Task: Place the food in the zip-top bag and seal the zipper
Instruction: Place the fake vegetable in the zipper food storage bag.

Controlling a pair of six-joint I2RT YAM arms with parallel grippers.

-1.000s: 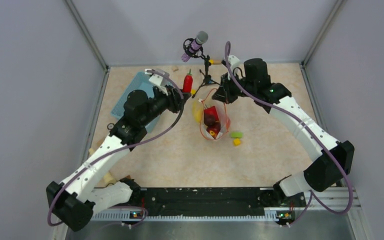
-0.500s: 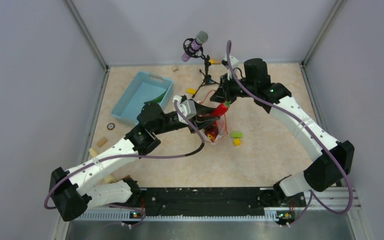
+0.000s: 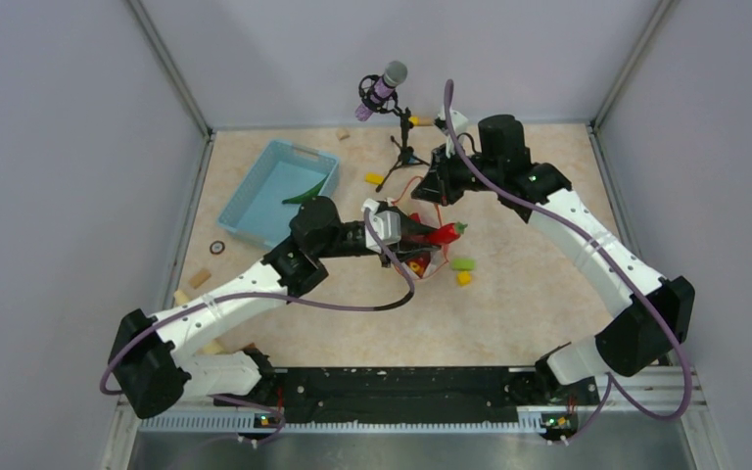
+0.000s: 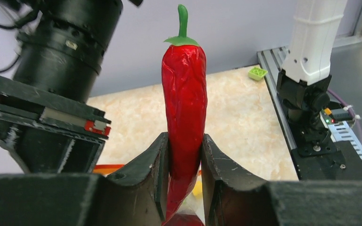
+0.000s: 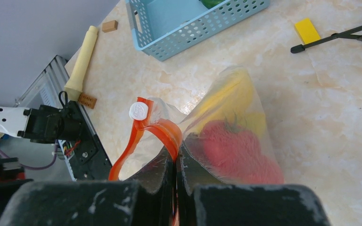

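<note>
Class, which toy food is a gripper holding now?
The red chili, pinched in the left gripper; the yellow piece and red piece lie inside the clear bag, the green one in the basket.

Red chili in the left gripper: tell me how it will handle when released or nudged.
Probably stiff and light: the red chili sticks straight out of the left gripper, pinched only near its lower end, without drooping. Its glossy, tapering skin may slide in that pinch. Rounded and slim, it would likely roll if dropped.
</note>
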